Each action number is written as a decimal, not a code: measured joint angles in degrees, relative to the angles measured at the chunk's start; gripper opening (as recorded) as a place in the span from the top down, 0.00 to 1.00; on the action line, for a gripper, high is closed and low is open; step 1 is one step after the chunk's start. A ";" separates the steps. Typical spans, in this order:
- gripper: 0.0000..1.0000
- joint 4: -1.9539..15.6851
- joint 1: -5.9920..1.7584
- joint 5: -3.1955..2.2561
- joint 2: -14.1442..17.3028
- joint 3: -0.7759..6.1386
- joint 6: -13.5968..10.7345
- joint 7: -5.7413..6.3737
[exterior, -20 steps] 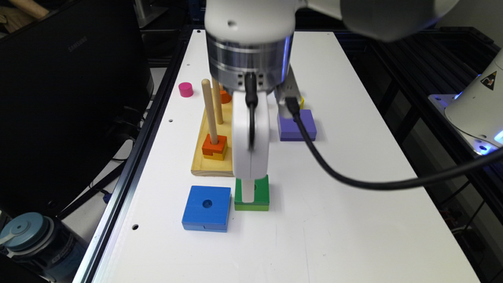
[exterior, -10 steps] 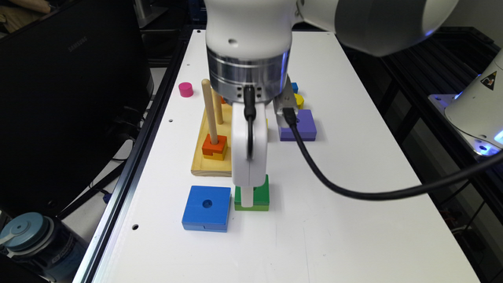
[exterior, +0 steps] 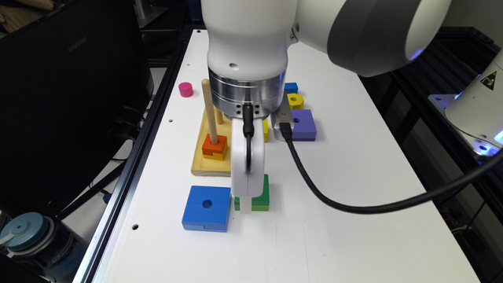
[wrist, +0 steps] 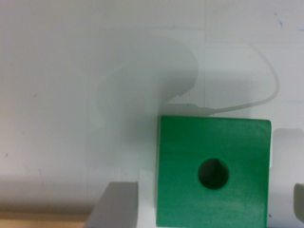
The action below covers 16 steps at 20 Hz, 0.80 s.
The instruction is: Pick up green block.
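Note:
The green block (exterior: pixel 262 198) lies flat on the white table (exterior: pixel 346 236), just to the exterior view's right of the larger blue square block (exterior: pixel 207 208). My gripper (exterior: pixel 246 204) is down over the green block and hides its near-left part. In the wrist view the green block (wrist: pixel 213 171) with its round centre hole sits between the two grey fingers (wrist: pixel 116 205). A small gap shows on each side, so my gripper (wrist: pixel 207 204) is open around the block without touching it.
A wooden peg board (exterior: pixel 208 157) with an upright peg and an orange block (exterior: pixel 214 146) stands just behind. A purple block (exterior: pixel 302 125), a yellow ring (exterior: pixel 294 100) and a pink cylinder (exterior: pixel 185 89) lie farther back. A black monitor and a bottle (exterior: pixel 27 236) are off the table's left edge.
The arm has come down, bringing the gripper lower over the green block. The blocks have not moved.

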 joint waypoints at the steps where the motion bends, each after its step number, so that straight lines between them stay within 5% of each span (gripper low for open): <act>1: 0.00 0.00 0.00 0.00 0.00 0.00 0.00 0.00; 6: 0.00 0.00 0.15 -0.15 0.51 -0.28 0.13 0.01; 9: 0.00 0.31 1.56 -2.56 3.57 -2.47 2.99 1.35; 16: 0.00 0.90 2.34 -2.80 3.79 -2.88 2.77 1.83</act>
